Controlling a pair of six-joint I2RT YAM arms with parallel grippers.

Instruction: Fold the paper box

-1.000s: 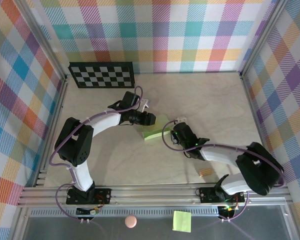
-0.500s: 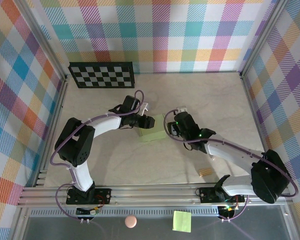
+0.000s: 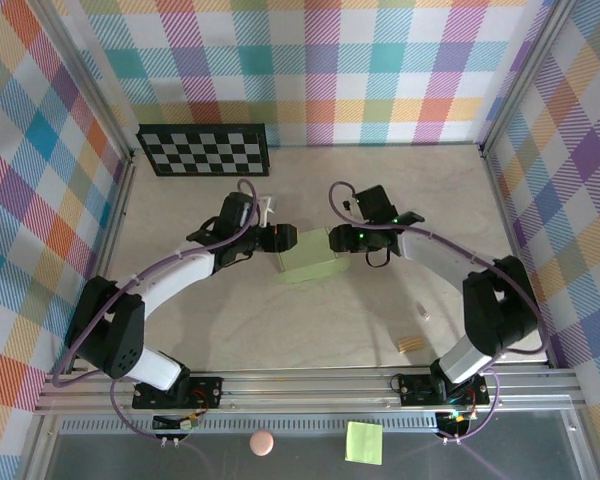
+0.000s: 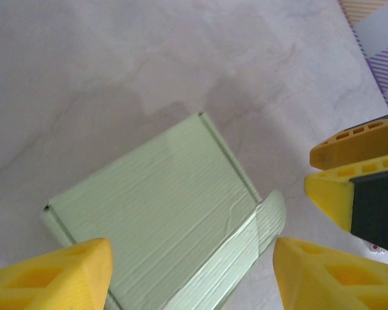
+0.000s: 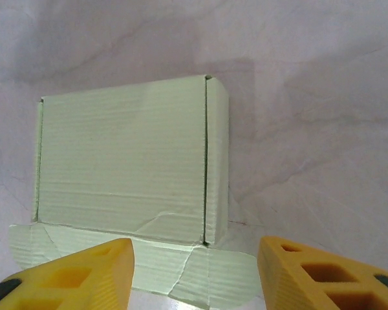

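I am repositioning: left gripper (image 3: 286, 238) and right gripper (image 3: 334, 240), both spread, are now flanking the closed paper box (image 3: 308, 265); one flap is lying untucked.

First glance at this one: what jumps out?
The pale green paper box lies mid-table, partly folded, a creased flap sticking out. The left gripper and right gripper face each other across its far end, both open. A black-and-white checkerboard sits at the back left, by the plaid walls.
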